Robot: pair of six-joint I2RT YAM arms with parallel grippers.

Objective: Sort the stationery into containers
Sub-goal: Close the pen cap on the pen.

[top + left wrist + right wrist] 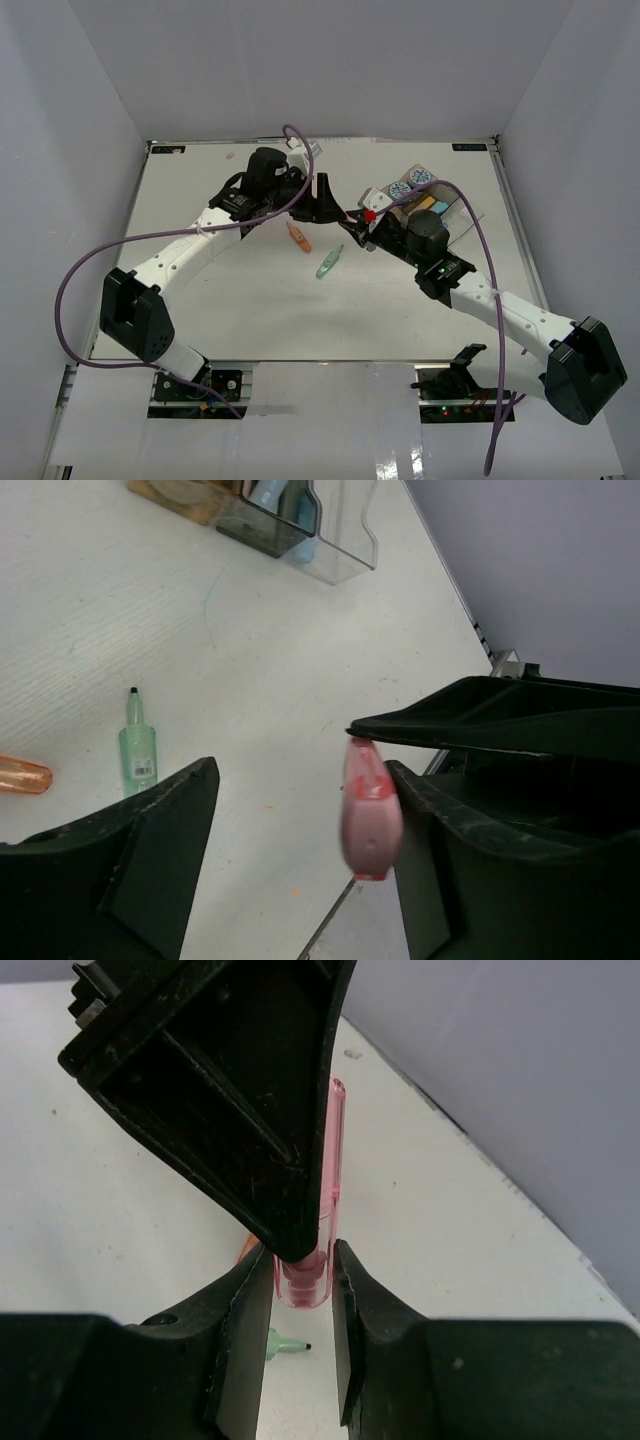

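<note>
Above the table [120, 1210], right claw [300, 1265] pinches pink piece [335, 1160].

Pink piece [368, 815] blurred in the left wrist view, orange piece [22, 775] left of it cut by the edge, green piece [287, 1343] below it in the right wrist view mostly hidden

Containers [345, 540] at far right of worktop [220, 310], two rolls [400, 189] at their far-left end; held piece [334, 1150] raised between right gripper [303, 1278] fingers, just front-left of containers, beside one left gripper [300, 810] finger; left of it on worktop, rear piece [298, 236] lies behind-left of front piece [329, 261].
</note>
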